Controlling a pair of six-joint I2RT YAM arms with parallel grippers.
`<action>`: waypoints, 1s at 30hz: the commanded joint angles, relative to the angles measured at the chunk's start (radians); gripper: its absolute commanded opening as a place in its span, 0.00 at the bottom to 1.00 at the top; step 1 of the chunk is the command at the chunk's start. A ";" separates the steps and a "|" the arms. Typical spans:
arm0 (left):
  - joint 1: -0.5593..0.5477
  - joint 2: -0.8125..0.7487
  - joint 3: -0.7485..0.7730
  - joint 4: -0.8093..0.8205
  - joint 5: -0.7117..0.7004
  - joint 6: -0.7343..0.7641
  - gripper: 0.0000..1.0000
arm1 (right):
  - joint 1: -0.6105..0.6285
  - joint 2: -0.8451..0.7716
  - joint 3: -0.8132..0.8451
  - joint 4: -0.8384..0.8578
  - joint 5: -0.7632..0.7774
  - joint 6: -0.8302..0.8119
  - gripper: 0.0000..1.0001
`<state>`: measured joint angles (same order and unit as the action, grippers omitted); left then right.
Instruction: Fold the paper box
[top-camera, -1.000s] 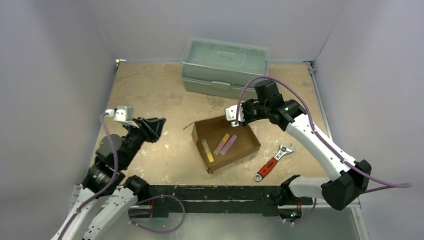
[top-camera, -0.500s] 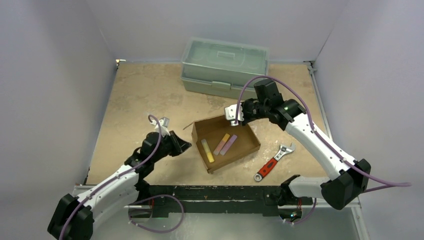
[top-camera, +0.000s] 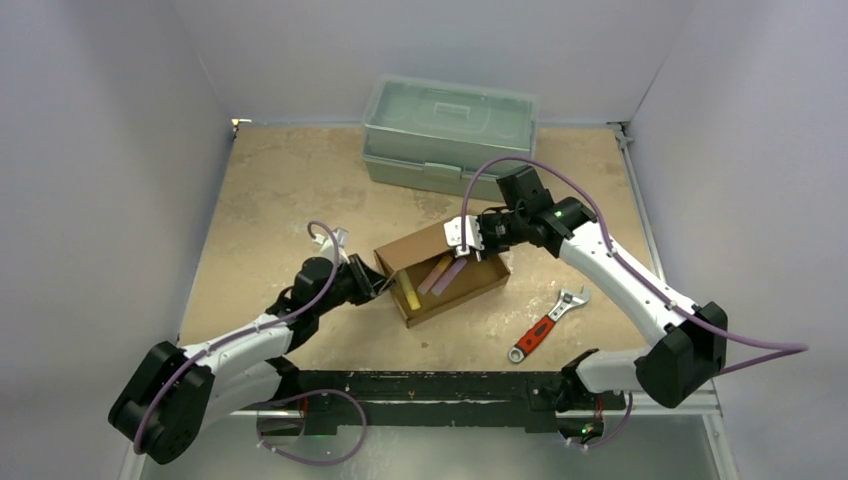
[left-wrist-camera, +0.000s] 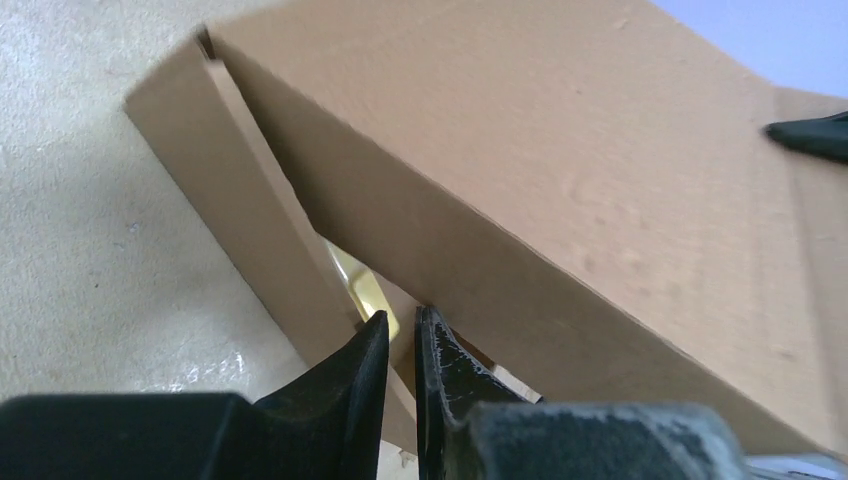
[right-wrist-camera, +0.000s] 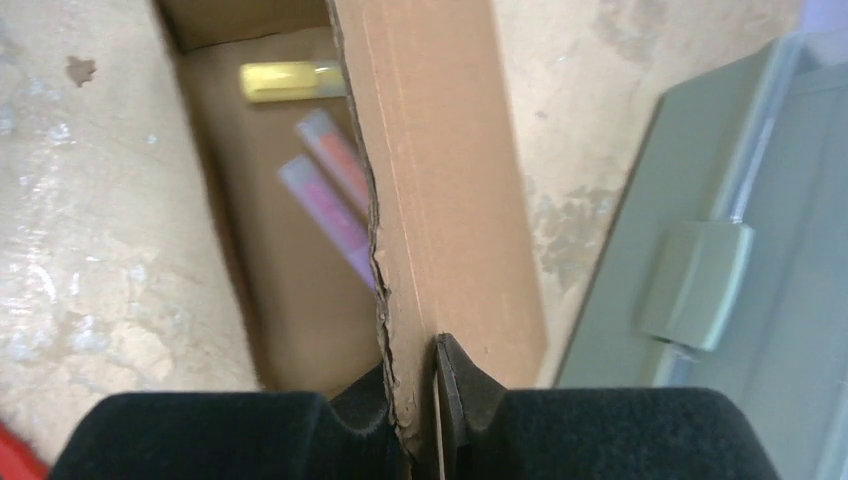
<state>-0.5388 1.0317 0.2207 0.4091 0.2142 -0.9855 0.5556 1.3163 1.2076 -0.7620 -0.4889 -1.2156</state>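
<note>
The paper box (top-camera: 455, 292), shallow brown cardboard, lies mid-table with a yellow stick (top-camera: 410, 294) and pink and purple sticks inside. My right gripper (top-camera: 468, 238) is shut on the edge of its back lid flap (right-wrist-camera: 440, 180), holding the flap tilted forward over the box. My left gripper (top-camera: 377, 284) sits at the box's left wall (left-wrist-camera: 250, 220), under the flap's edge. Its fingers (left-wrist-camera: 360, 370) stand almost together with a thin slit between them. Cardboard shows in that slit, but whether it is pinched does not show.
A grey-green plastic toolbox (top-camera: 450, 135) stands at the back, close behind my right gripper and also in the right wrist view (right-wrist-camera: 740, 250). A red-handled wrench (top-camera: 545, 326) lies on the table right of the box. The black rail (top-camera: 430, 385) runs along the near edge.
My left arm swung from the table's left side to the box's left wall. My right gripper moved down slightly, tipping the lid flap over the box, which shifted slightly left.
</note>
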 joint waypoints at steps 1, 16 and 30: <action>-0.001 -0.047 0.027 0.036 -0.006 0.008 0.13 | 0.003 0.003 -0.010 -0.054 -0.008 0.020 0.16; 0.001 -0.571 0.258 -0.644 -0.295 0.298 0.63 | 0.011 -0.027 -0.160 -0.113 -0.045 -0.001 0.33; -0.040 0.071 0.473 -0.359 0.256 0.475 0.53 | 0.011 -0.113 -0.235 -0.134 -0.185 0.141 0.66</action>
<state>-0.5476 1.0336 0.6308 -0.0128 0.3378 -0.5823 0.5629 1.2293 0.9878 -0.8810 -0.5663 -1.1484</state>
